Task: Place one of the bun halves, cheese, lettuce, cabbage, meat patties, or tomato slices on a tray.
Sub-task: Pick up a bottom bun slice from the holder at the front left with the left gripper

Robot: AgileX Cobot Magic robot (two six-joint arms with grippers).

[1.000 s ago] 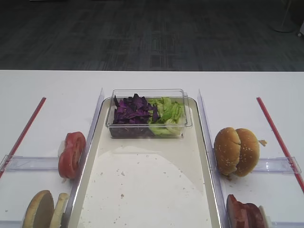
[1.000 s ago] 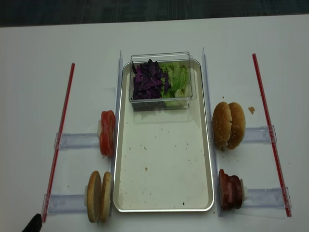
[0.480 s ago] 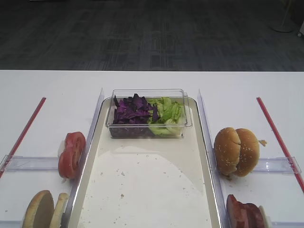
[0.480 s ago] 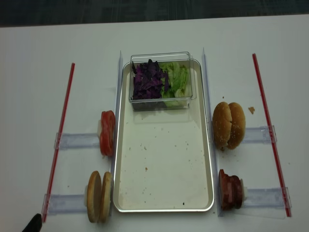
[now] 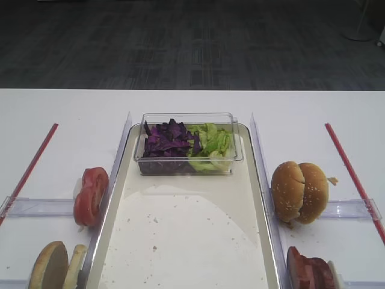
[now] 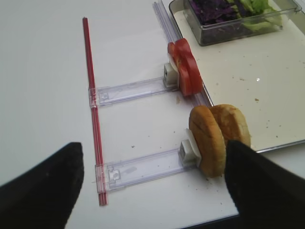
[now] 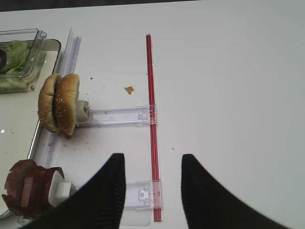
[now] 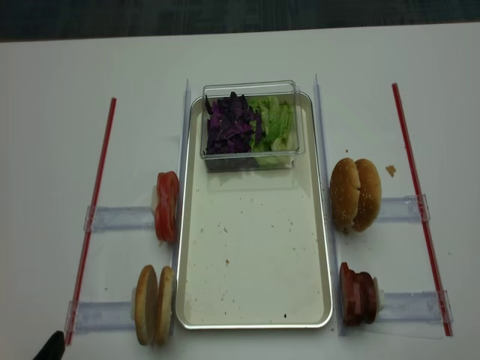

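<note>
The long cream tray (image 8: pixel 255 255) lies in the middle, and only crumbs lie on its near part. Two flat bun halves (image 8: pixel 154 304) stand on edge left of it, with tomato slices (image 8: pixel 166 206) above them. My left gripper (image 6: pixel 152 191) is open high above the table. Purple cabbage (image 8: pixel 231 124) and green lettuce (image 8: pixel 274 124) fill a clear box. The meat patties (image 7: pixel 28 188) stand left of my open right gripper (image 7: pixel 152 164), which holds nothing. No cheese is in view.
Sesame-seeded buns (image 8: pixel 356 193) stand on edge right of the tray. Clear plastic holders (image 8: pixel 112 219) and red strips (image 8: pixel 94 214) lie on the white table on both sides. The clear box (image 5: pixel 187 144) sits on the tray's far end.
</note>
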